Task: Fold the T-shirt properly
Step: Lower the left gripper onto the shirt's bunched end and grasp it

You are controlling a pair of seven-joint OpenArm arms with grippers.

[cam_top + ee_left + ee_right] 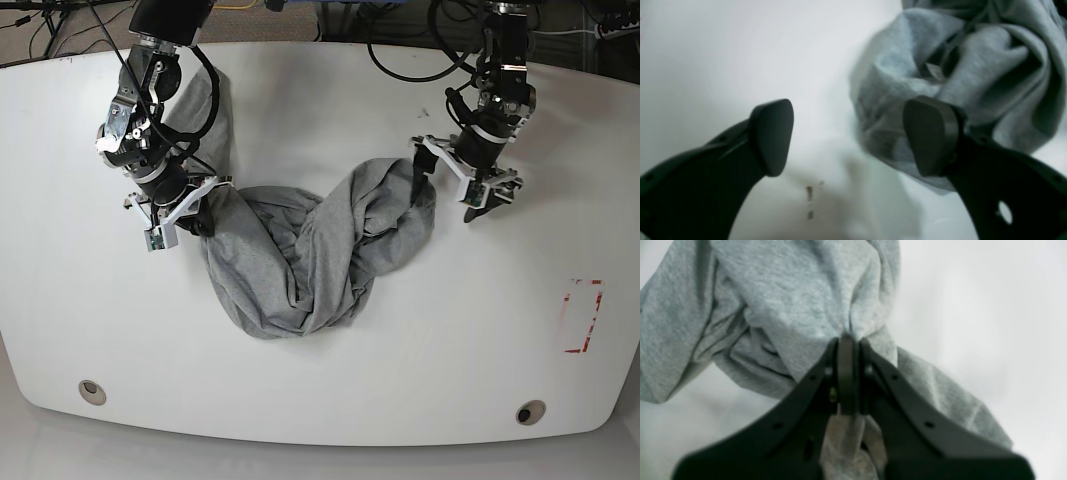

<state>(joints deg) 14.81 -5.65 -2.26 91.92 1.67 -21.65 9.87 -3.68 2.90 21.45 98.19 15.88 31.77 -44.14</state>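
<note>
T-shirt (300,260) bunched mid-table (420,380), hanging in sag between my arms. My right pincer (847,340) clamped on fabric edge; my left pincer (466,190) wide open, empty, just beside shirt's other end. Step: left must take matching corner, pinch single layer, then spread flat. Left wrist view shows small tag in folds; base view doesn't. Lettering hidden.

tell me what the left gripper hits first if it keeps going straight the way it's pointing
Probably the bare white table. The left gripper is open, one finger overlapping the T-shirt's bunched edge, so that finger may brush cloth first; depth is unclear.
</note>
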